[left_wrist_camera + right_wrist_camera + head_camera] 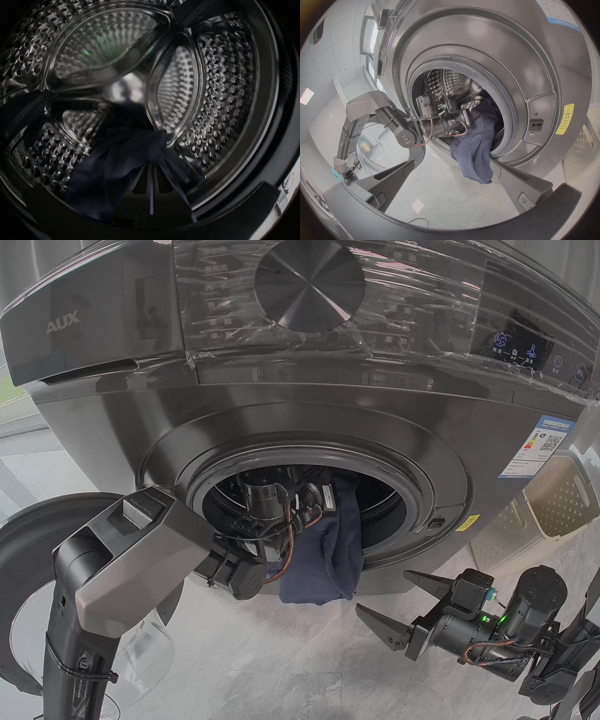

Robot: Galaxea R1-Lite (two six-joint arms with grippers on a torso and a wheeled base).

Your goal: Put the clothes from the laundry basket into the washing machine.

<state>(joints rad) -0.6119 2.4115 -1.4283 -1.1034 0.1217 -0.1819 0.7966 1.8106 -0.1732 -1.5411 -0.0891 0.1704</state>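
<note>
A pale, marble-patterned floor [262,665] runs up to a dark grey front-loading washing machine [350,421]. Its round door [25,565] is swung open on the left. A beige perforated laundry basket [556,502] stands on the floor just beside the machine's right side.

The left arm reaches through the door opening, so the left end effector [152,162] sits inside the perforated steel drum [218,78]. In the dim left wrist view its two fingers lie together with only a thin seam between them. A navy garment [331,552] is bunched right at their tips, so they look clamped on the cloth.

From that grip the garment spreads down the near side of the drum. The rest hangs out over the lower rim of the opening, right of the left wrist, and drapes down the machine's front towards the floor. It is part in and part out of the machine.

The right end effector [382,590] hangs above the floor at the near right, in front of the machine and well apart from the basket. Its fingers are spread wide with nothing between them, and they point left towards the opening. The garment's hanging end is near it, to the left and farther in, without touching it.
</note>
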